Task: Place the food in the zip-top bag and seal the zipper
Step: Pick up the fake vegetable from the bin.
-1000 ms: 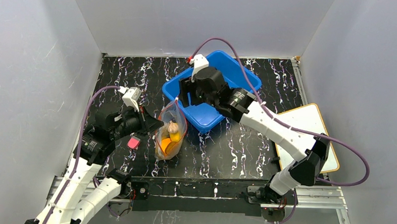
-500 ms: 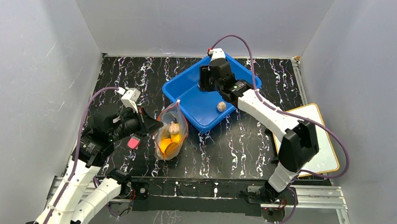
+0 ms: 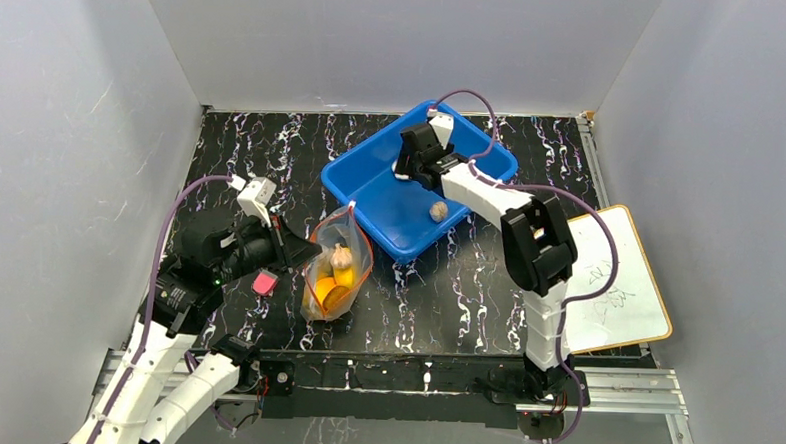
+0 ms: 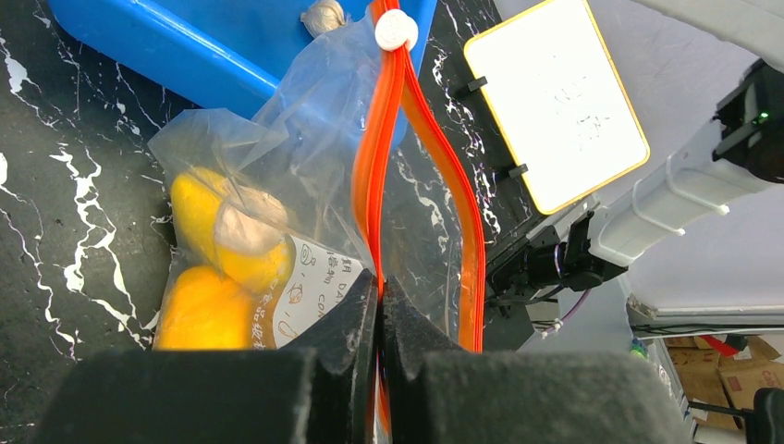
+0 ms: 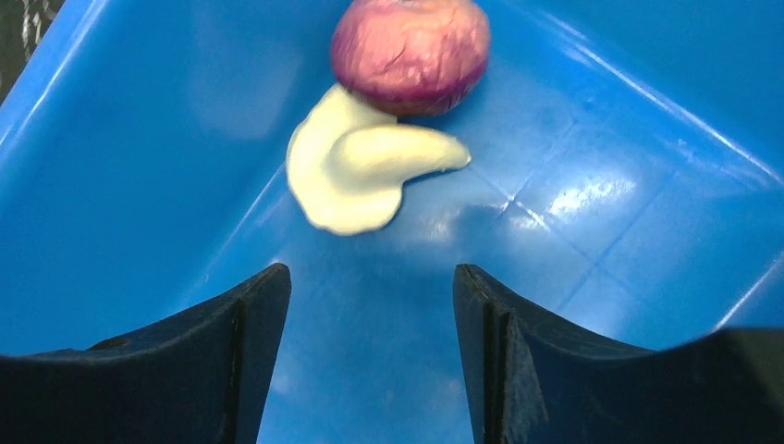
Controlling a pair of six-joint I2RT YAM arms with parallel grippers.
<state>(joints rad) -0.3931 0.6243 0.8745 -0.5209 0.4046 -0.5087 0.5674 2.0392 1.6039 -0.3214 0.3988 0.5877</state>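
The clear zip-top bag (image 3: 337, 267) stands on the black table in front of the blue bin, its mouth open. My left gripper (image 3: 293, 248) is shut on the near side of the red-orange zipper (image 4: 384, 139) strip; the jaws pinch it in the left wrist view (image 4: 380, 287). Inside the bag (image 4: 305, 176) are a yellow fruit (image 4: 194, 199), an orange piece (image 4: 203, 310) and a beige lump (image 4: 245, 227). My right gripper (image 3: 409, 165) is open and empty (image 5: 370, 277) low inside the bin, a little short of a purple piece (image 5: 411, 51) and a white piece (image 5: 356, 171).
The blue bin (image 3: 371, 176) sits at the back centre and also holds a beige lump (image 3: 438, 211). A small pink block (image 3: 263, 282) lies left of the bag. A whiteboard (image 3: 617, 277) lies at the right edge.
My right gripper has moved down from above the bin to low inside it, uncovering the beige lump. My left gripper still holds the bag, barely moved.
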